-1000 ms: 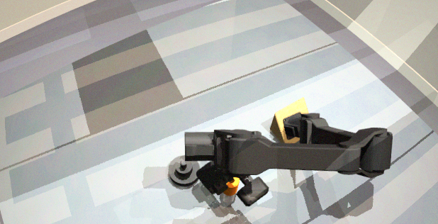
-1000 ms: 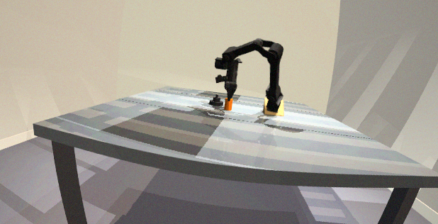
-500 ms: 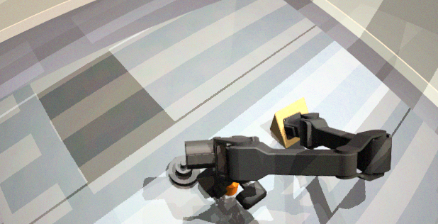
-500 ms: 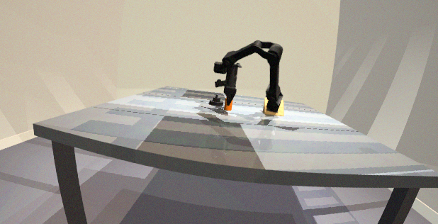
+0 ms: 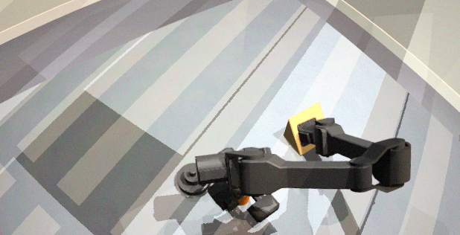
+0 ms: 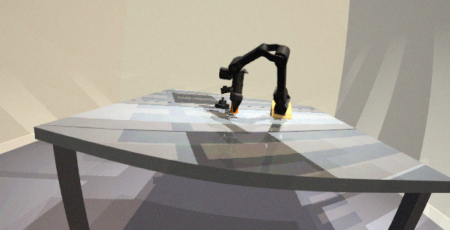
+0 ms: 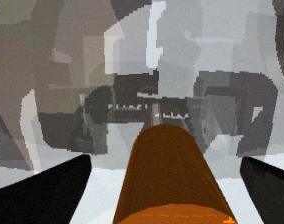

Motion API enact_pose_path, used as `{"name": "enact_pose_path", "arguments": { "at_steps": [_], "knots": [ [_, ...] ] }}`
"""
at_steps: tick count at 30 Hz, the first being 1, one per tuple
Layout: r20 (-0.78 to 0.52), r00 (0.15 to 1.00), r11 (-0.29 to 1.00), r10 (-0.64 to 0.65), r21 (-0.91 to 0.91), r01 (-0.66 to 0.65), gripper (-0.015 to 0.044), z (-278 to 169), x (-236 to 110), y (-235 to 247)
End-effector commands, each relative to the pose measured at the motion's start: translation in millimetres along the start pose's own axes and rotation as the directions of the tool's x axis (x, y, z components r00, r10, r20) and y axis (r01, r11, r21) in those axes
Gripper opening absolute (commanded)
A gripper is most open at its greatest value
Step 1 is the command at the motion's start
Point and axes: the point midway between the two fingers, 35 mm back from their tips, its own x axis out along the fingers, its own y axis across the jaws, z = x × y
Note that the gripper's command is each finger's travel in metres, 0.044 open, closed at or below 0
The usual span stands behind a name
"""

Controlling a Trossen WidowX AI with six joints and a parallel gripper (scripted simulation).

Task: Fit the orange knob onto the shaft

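The orange knob [image 5: 243, 200] [image 6: 234, 110] [image 7: 165, 172] stands upright on the table. In the wrist view its side and the near part of its top show; its hole is out of view. My gripper [image 5: 243, 204] [image 7: 165, 164] is open, pointing down, with one finger on each side of the knob. In the wrist view there are gaps between the knob and both fingers. The dark round pedestal [image 5: 184, 188] [image 6: 221, 105] stands close beside the gripper, with its bare shaft [image 5: 191, 172] [image 6: 222, 100] pointing up. The shaft's flat side cannot be made out.
The arm's yellow base [image 5: 306, 145] [image 6: 286, 116] stands on the table [image 5: 208, 80] [image 6: 145, 162], to the right of the knob in the top and exterior views. The arm's wrist and camera housing hang close to the pedestal in the top view. Patchy shadows and reflections cover the striped table top.
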Motion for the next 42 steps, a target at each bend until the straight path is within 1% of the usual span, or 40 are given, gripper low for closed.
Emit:
{"name": "enact_pose_path", "arguments": {
  "at_steps": [1, 8, 13, 16, 18, 19, 30, 42],
  "knots": [
    [0.003, 1.000, 1.000, 0.003, 0.006, -0.003, 0.0361, 0, 1, 0],
    [0.003, 1.000, 1.000, 0.003, 0.006, -0.003, 0.0177, 0, 1, 0],
    [0.003, 1.000, 1.000, 0.003, 0.006, -0.003, 0.0144, 0, 1, 0],
    [0.004, 1.000, 1.000, 0.002, 0.006, -0.002, 0.0065, 1, -2, 0],
    [0.008, 1.000, 1.000, -0.002, 0.006, 0.002, 0.0013, 4, -11, -1],
    [0.011, 1.000, 1.000, -0.004, 0.007, 0.004, 0.0000, 5, -17, -1],
    [0.032, 0.999, 1.000, -0.023, 0.011, 0.023, 0.0000, 11, -76, 0],
    [0.050, 0.998, 0.999, -0.034, 0.014, 0.033, 0.0000, 3, -137, 8]
  ]
}}
